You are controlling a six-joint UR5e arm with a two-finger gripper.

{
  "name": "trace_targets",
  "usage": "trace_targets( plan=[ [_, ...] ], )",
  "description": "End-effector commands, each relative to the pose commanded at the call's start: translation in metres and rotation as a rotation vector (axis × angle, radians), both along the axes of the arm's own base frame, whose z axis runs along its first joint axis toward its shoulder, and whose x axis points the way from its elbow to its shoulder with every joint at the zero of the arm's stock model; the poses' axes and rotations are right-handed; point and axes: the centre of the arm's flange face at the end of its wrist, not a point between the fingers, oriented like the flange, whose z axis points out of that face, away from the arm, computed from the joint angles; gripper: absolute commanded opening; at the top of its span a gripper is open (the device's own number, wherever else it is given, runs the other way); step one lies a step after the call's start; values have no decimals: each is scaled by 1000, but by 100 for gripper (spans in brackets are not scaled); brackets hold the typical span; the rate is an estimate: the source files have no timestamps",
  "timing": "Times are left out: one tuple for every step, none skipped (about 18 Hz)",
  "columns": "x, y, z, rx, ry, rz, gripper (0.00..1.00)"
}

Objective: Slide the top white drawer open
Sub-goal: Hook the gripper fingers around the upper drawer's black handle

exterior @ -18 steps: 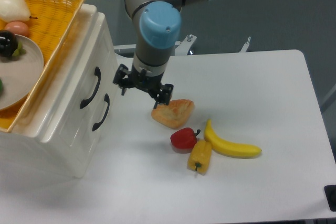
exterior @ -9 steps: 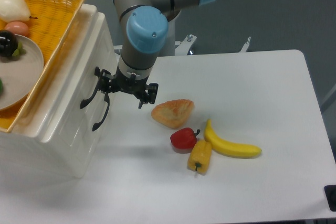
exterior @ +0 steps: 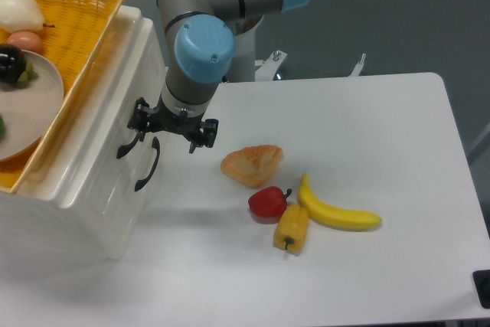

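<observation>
White top drawer (exterior: 115, 124) sits just left of the spread-jawed tool (exterior: 173, 130), handle beside its left finger.

The gripper (exterior: 173, 129) covers part of the top white drawer (exterior: 122, 124) handle

Bright even overhead light, soft shadows, mild blur, slight glare

single fixed cam, high and angled down over the surface (exterior: 367, 112), medium range, cabinet (exterior: 92, 181) at frame left
</observation>
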Motion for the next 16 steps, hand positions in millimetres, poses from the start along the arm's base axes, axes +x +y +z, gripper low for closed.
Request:
trace_targets(
  plan=[
    [0,0,-1,-2,-2,0,100],
    [1,0,0,-2,-2,-2,100],
    [1,0,-1,-4,-3,-2,100],
    [1,0,0,-2,-2,-2,100],
    [2,0,0,-2,-2,-3,100],
    [3,0,-2,-6,-6,-6,100],
    [6,1,-2,-10,-7,-12,100],
    [9,2,-3,-11,-7,-18,100],
    [10,4,-4,-13,-9,-21,100],
    [11,4,-3,-12,-8,-23,100],
    [10,5,-4,-10,-9,-24,100],
    [10,6,-6,-14,-12,-26,100],
    [11,7,-7,-15,-13,-27,100],
    [11,8,-9,-18,-16,-29,100],
    [13,9,-10,-21,-16,-34,100],
    [14,9,-10,-20,-16,-37,100]
  ],
)
